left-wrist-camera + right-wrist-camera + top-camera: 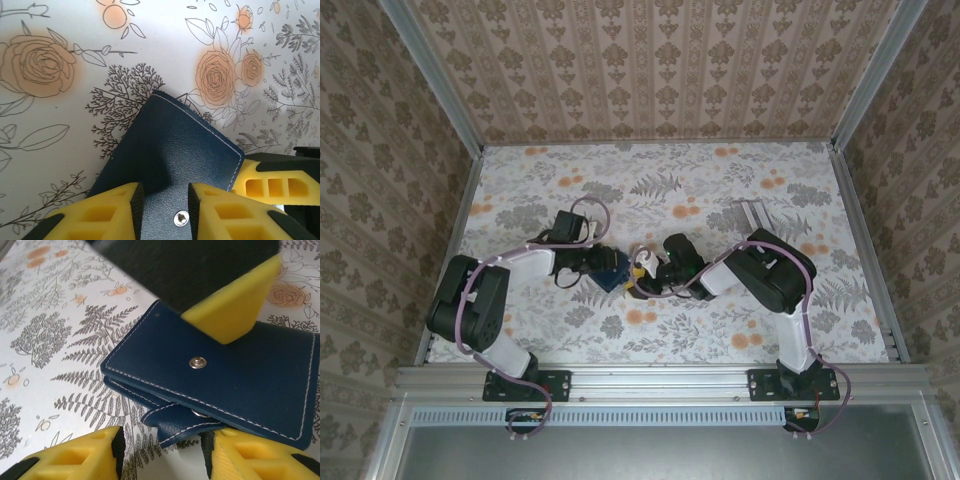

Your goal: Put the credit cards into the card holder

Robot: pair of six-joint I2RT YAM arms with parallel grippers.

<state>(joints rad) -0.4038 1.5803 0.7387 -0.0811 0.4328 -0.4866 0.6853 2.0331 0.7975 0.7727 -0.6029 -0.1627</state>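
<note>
**Navy leather holder, a claw on each side**

Top view: the card holder (pixel 612 272) lies mid-table (pixel 740 180) on the floral cloth. The left gripper (pixel 603 266) and right gripper (pixel 638 272) meet over it.

Left wrist: the left claw's yellow fingers (pixel 117 210) sit a bit apart over the holder's face. The snap stud (pixel 180 217) shows in the gap, nothing pinched.

Right wrist: the right claw's pads (pixel 75 457) are spread wide around the strap tab (pixel 180 426), gripping nothing. One left fingertip rests on the top flap.

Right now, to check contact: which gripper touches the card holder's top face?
The left gripper: its yellow finger rests on the card holder beside the snap. The right gripper sits low at the edge, fingers spread around the strap tab.
</note>
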